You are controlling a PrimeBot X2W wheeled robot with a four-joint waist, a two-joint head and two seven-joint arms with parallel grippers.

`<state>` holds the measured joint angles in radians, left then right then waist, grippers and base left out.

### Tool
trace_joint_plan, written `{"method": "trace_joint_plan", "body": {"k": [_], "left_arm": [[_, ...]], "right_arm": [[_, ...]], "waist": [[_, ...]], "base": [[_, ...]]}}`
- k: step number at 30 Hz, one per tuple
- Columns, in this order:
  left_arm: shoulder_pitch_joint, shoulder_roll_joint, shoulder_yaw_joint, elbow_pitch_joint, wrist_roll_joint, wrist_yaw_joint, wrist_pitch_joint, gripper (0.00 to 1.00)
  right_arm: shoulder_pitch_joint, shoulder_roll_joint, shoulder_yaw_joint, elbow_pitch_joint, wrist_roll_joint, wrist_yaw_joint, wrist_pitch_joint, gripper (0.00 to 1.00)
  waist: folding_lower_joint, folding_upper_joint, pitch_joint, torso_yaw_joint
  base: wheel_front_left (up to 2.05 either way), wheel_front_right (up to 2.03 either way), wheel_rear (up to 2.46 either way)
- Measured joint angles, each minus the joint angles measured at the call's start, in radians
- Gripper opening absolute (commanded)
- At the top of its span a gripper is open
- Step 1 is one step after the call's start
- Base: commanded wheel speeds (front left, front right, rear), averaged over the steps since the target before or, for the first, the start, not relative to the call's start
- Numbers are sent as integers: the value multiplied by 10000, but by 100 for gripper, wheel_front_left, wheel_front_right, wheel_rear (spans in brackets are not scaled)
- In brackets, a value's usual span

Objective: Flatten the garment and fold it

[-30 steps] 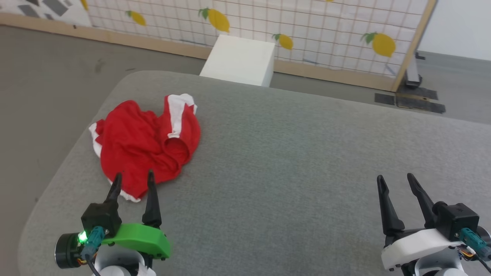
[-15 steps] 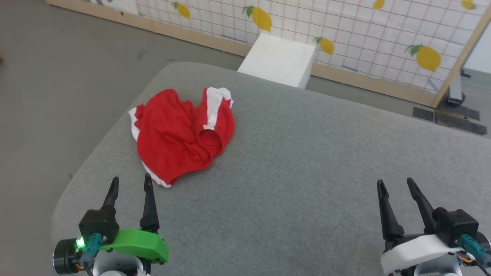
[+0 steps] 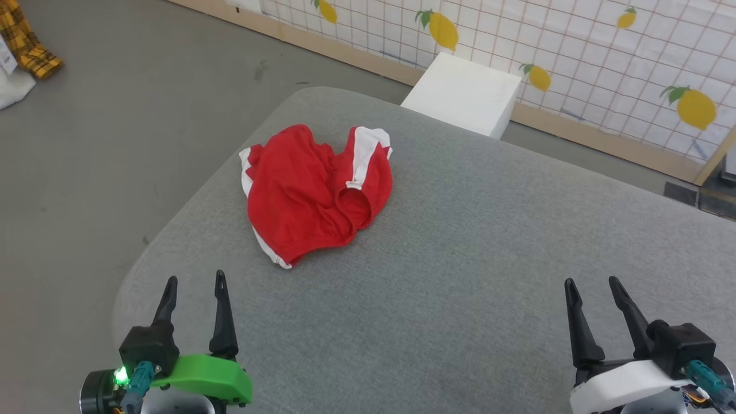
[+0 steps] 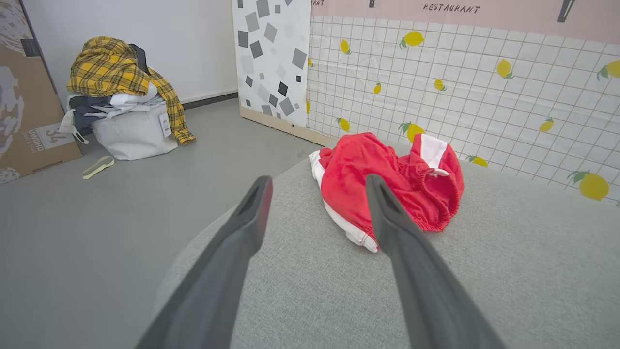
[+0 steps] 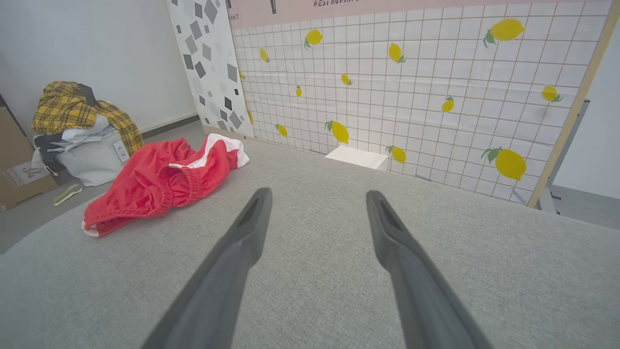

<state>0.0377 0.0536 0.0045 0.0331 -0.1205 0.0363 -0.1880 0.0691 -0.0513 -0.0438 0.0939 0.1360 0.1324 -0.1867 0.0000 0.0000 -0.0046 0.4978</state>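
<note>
The garment [image 3: 313, 192], red with white stripes and trim, lies crumpled in a heap near the far left corner of the grey padded table [image 3: 471, 253]. My left gripper [image 3: 194, 282] hovers open at the lower left, short of the garment, with nothing between its fingers. My right gripper [image 3: 592, 283] stands open at the lower right, far from the cloth. In the left wrist view the garment [image 4: 387, 184] sits just beyond my right fingertip [image 4: 375, 184]. The right wrist view shows the garment [image 5: 160, 182] off to the left, elastic waistband facing me.
A white box [image 3: 463, 95] stands on the floor behind the table, before a lemon-print tiled panel [image 3: 575, 46]. A pile of clothes with a yellow plaid shirt [image 4: 116, 72] on a pale bag sits on the floor at left, beside a cardboard box [image 4: 24, 111].
The head camera has turned left, so the whole scene slid rightward in view. Both grippers stay open; the garment has not moved on the table.
</note>
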Motion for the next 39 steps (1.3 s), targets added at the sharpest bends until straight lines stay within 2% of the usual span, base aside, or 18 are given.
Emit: {"method": "trace_joint_plan", "body": {"k": [11, 17, 23, 26, 31, 37, 39], "left_arm": [[-108, 0, -46, 213, -412, 35, -267, 100], [-1268, 102, 127, 976, -669, -456, -401, 100], [-3419, 669, 226, 2349, -1231, -978, -44, 100], [-4463, 972, 284, 3267, -1699, -1185, 631, 100], [-6015, 1384, 332, 5009, -2629, -1438, 2587, 100], [-7249, 1774, 263, 6472, -3269, -1490, 5306, 100], [-7507, 1845, 240, 6828, -3448, -1388, 6178, 100]], "right_arm": [[129, 6, 88, 171, 29, 0, -251, 100], [112, 8, 50, -21, -115, 0, -242, 100], [64, 12, -165, -474, -297, 0, -36, 100], [5, 13, -268, -725, -422, 0, 98, 100], [-95, 15, -506, -1172, -600, -2, 270, 100], [-309, 13, -660, -1657, -754, -2, 460, 100], [-318, 15, -683, -1739, -755, -2, 474, 100]], "waist": [[0, 0, 315, 226], [0, 0, 640, 78], [0, 0, 1164, -144], [1, 0, 1481, -296], [1, 0, 2092, -624], [1, 0, 2838, -1116], [1, 0, 3076, -1266]], "base": [[0, 0, 0], [0, 0, 0], [0, 0, 0], [0, 0, 0], [0, 0, 0], [0, 0, 0], [0, 0, 0]]}}
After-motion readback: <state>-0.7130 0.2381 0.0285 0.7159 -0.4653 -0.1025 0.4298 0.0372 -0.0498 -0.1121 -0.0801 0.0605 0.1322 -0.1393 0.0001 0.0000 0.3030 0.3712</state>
